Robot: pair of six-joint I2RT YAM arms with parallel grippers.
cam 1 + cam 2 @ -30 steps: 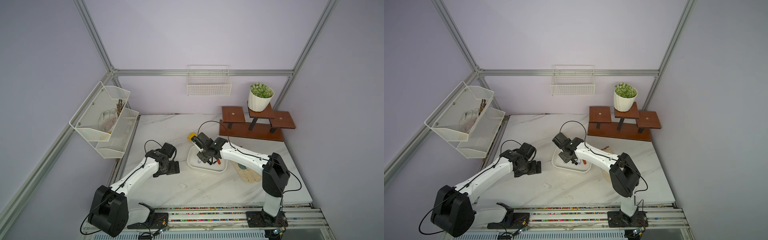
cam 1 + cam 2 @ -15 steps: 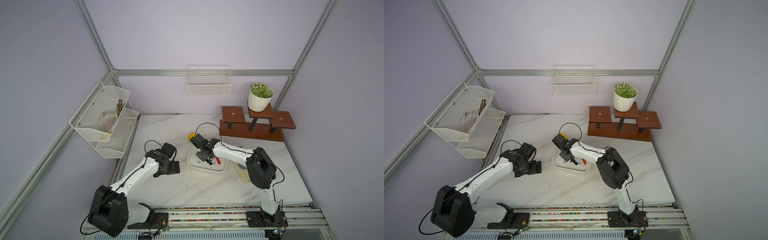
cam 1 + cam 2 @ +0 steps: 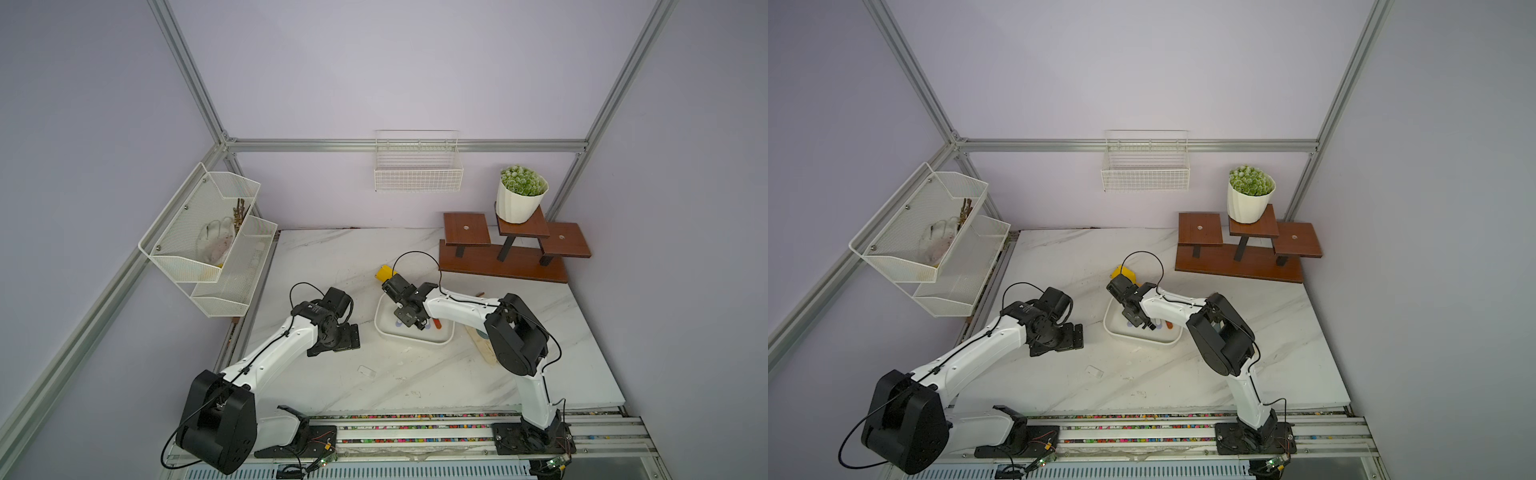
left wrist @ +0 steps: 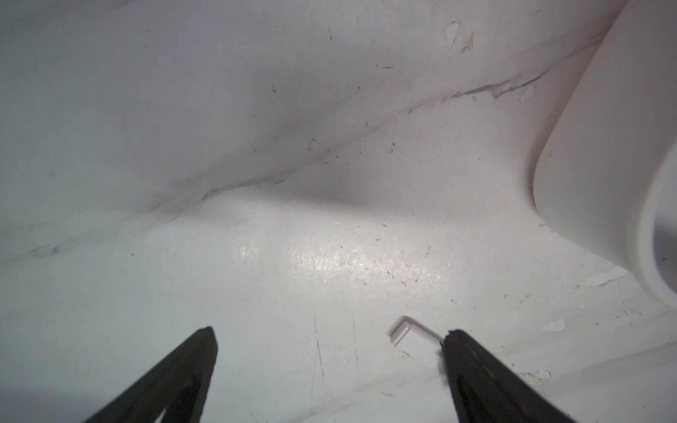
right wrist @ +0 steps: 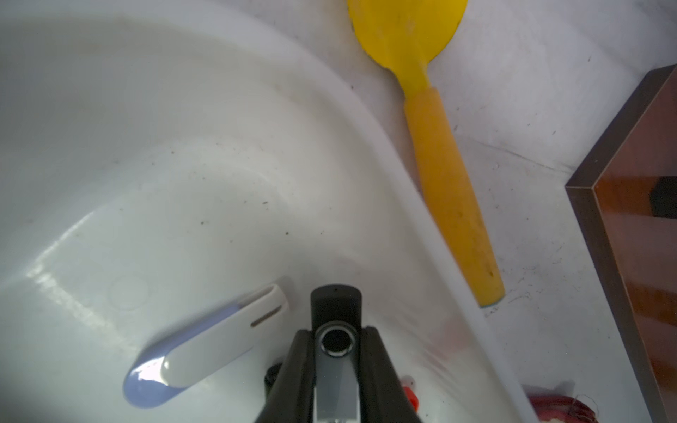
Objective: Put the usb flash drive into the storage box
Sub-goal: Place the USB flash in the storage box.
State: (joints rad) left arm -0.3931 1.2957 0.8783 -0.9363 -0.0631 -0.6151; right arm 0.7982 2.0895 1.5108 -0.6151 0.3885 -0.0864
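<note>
Pale lilac walls and aluminium frame rails enclose a white marble counter; a white wire basket hangs on the back wall near a brown wooden stepped shelf.

Had left arm stretched low from base toward 2 o'clock, left gripper spread wide, fingertips pointing down. Had right arm folded at elbow, forearm running toward 10 o'clock, wrist pitched down, right gripper clamped on usb flash drive.
</note>
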